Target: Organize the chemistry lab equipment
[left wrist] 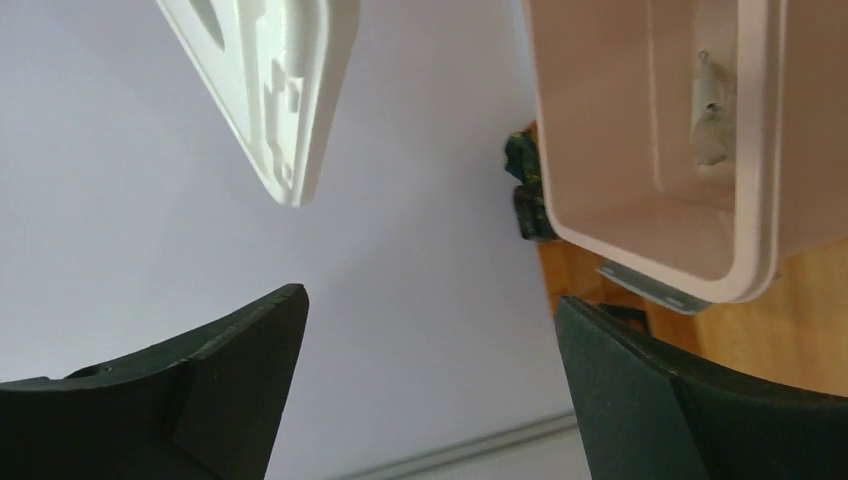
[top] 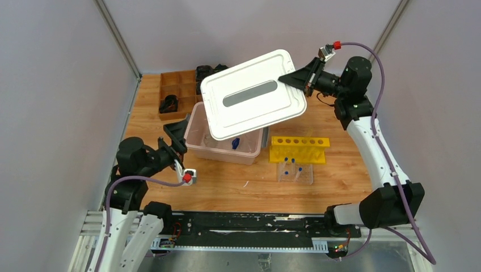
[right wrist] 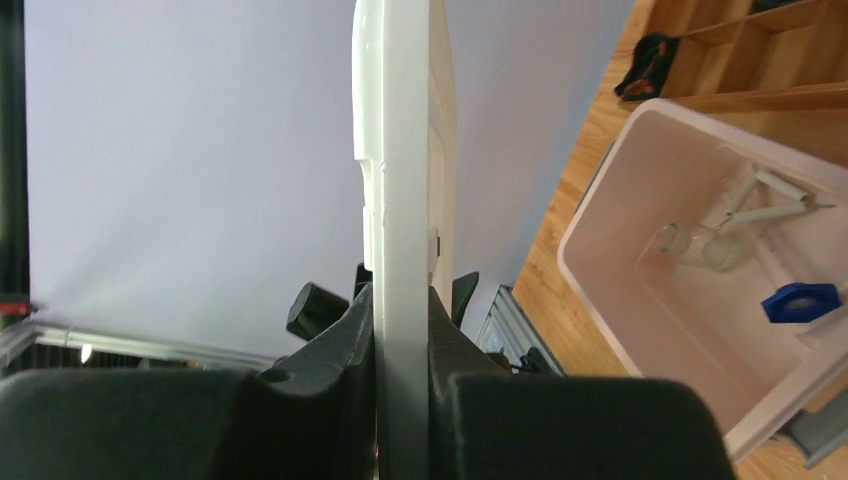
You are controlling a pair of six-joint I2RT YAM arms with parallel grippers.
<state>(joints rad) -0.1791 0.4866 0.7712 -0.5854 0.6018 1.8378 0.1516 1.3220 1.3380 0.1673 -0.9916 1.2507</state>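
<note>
My right gripper is shut on the edge of the white lid and holds it tilted in the air above the pink bin. In the right wrist view the lid stands edge-on between my fingers. Inside the bin lie a small clear beaker, a funnel, a white wire triangle and a blue-tipped piece. The yellow tube rack stands right of the bin. The clear tray with blue-capped tubes lies before it. My left gripper is open and empty at the bin's left side.
The brown compartment box with dark items sits at the back left, behind the bin. In the left wrist view the lid's corner hangs above and the bin's rim is close on the right. Grey walls enclose the table.
</note>
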